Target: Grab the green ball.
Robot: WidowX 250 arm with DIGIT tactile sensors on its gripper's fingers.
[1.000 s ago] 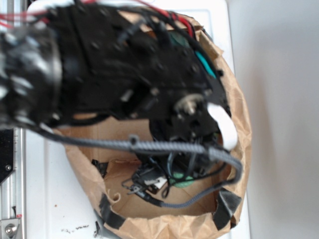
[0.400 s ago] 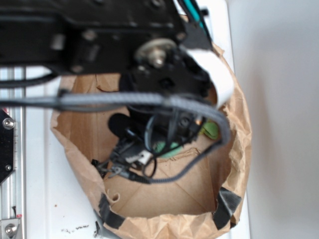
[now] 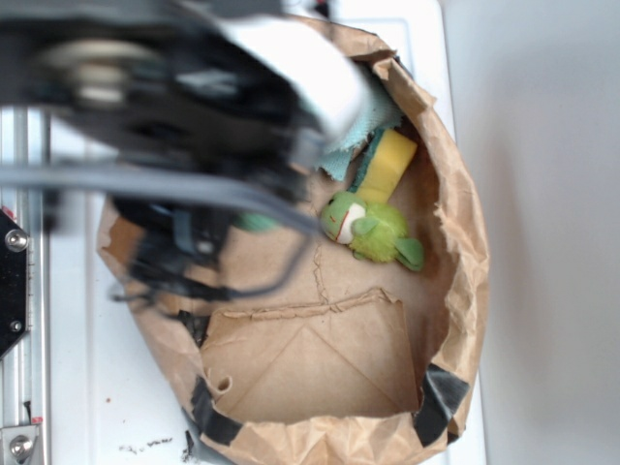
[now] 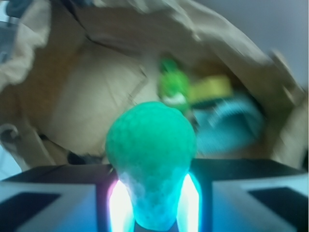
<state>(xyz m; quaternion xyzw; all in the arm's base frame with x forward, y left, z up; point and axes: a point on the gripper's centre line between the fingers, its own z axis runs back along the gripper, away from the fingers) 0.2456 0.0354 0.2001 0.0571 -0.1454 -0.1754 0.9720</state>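
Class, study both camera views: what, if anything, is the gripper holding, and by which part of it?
The gripper holds the green ball, pinched at its lower part between the two fingers, with most of the ball bulging out beyond the fingertips.

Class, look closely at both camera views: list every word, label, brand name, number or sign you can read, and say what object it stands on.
None can be read in either view.
Green ball, held in the gripper: dimpled surface only, no print.
Plush toy, yellow sponge, teal cloth: no text seen.
Paper bag: plain brown, no print seen.
Small dark marks on the white surface: too small to tell if they are writing.
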